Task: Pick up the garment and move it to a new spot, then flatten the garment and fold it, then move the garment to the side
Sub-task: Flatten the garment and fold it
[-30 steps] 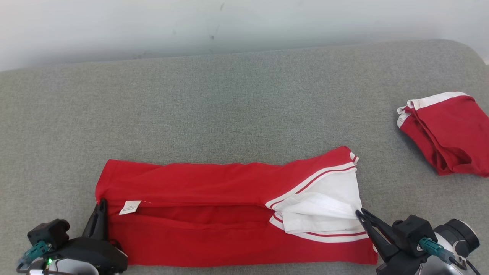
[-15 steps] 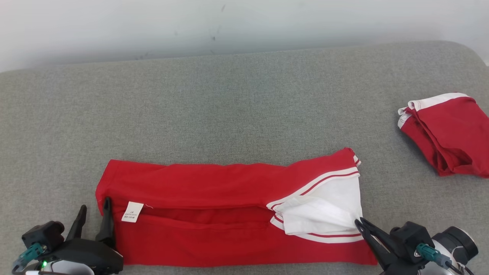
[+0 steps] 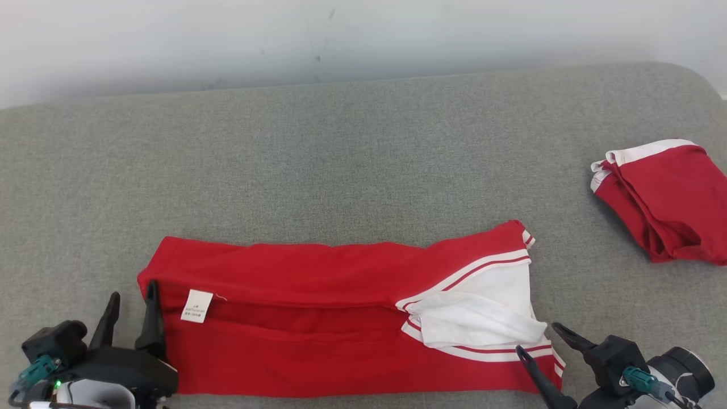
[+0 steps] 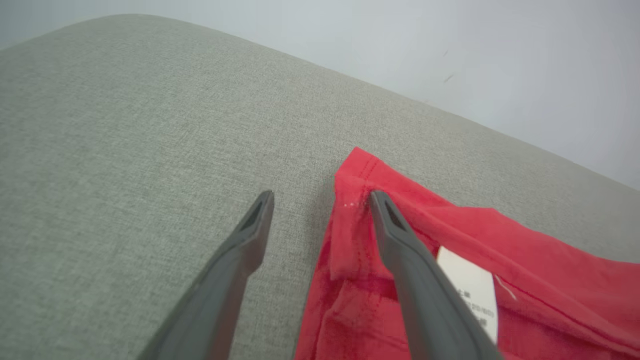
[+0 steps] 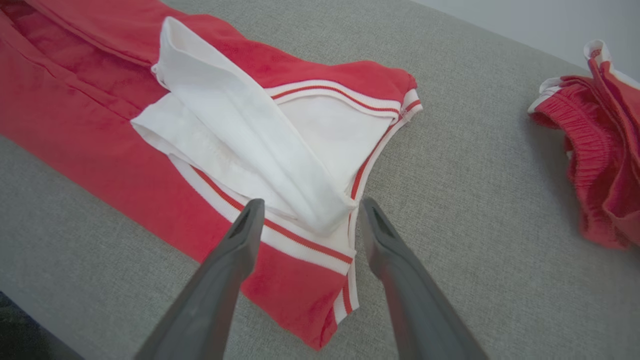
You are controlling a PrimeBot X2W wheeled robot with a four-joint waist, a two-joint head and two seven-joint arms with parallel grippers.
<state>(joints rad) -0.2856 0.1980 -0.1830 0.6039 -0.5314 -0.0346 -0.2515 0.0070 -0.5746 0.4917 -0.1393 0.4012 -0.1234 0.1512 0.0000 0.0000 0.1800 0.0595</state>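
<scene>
The red garment point(image 3: 318, 284) with white trim lies on the grey cushion as a long band folded lengthwise. Its white tag point(image 3: 196, 307) is near the left end and a white flap point(image 3: 483, 318) is turned over at the right end. My left gripper point(image 3: 132, 294) stands open at the garment's left end. In the left wrist view one of the left gripper's point(image 4: 322, 196) fingers lies over the red corner point(image 4: 352, 170) and the other over bare cushion. My right gripper point(image 3: 537, 338) is open at the right end. In the right wrist view the right gripper point(image 5: 311, 202) straddles the tip of the white flap point(image 5: 260, 145) without pinching it.
A second red and white garment point(image 3: 670, 199) lies bunched at the cushion's right edge, also in the right wrist view point(image 5: 600, 150). The grey cushion point(image 3: 341, 159) stretches wide behind the garment up to a pale wall point(image 3: 341, 34). Its front edge point(image 5: 20, 320) runs close below the garment.
Both grippers have opened and let go of the garment, the left one first, then the right. The garment's ends have settled onto the cushion. The camera has tipped slightly.
</scene>
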